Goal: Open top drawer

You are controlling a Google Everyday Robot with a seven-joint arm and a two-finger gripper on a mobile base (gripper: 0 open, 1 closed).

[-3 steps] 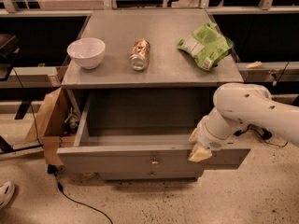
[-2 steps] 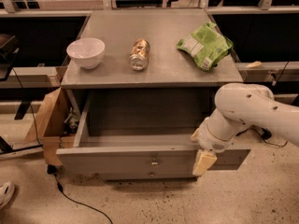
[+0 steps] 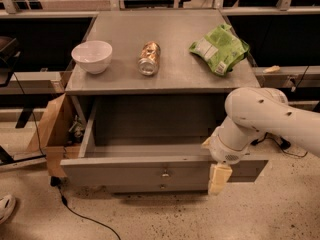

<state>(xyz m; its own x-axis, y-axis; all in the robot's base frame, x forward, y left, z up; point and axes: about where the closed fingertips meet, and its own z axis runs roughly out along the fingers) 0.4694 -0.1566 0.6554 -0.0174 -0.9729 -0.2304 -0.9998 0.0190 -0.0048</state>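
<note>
The top drawer (image 3: 125,168) of the grey metal cabinet stands pulled far out toward the camera. Its deep grey box shows nothing inside, and a small round knob (image 3: 164,173) sits in the middle of its flat front. My gripper (image 3: 218,176), cream-coloured at the end of the white arm (image 3: 260,119), hangs at the right part of the drawer's front edge and reaches down over the front panel. A narrower drawer front (image 3: 150,187) shows just below the open one.
On the cabinet top (image 3: 175,39) rest a white bowl (image 3: 92,55), a can lying on its side (image 3: 149,58) and a green snack bag (image 3: 219,49). A cardboard box (image 3: 50,131) leans against the cabinet's left side. A black cable (image 3: 80,215) runs across the floor.
The gripper has stayed at about the same height over the drawer's front panel and shifted slightly right. The drawer stays as far out as before.
</note>
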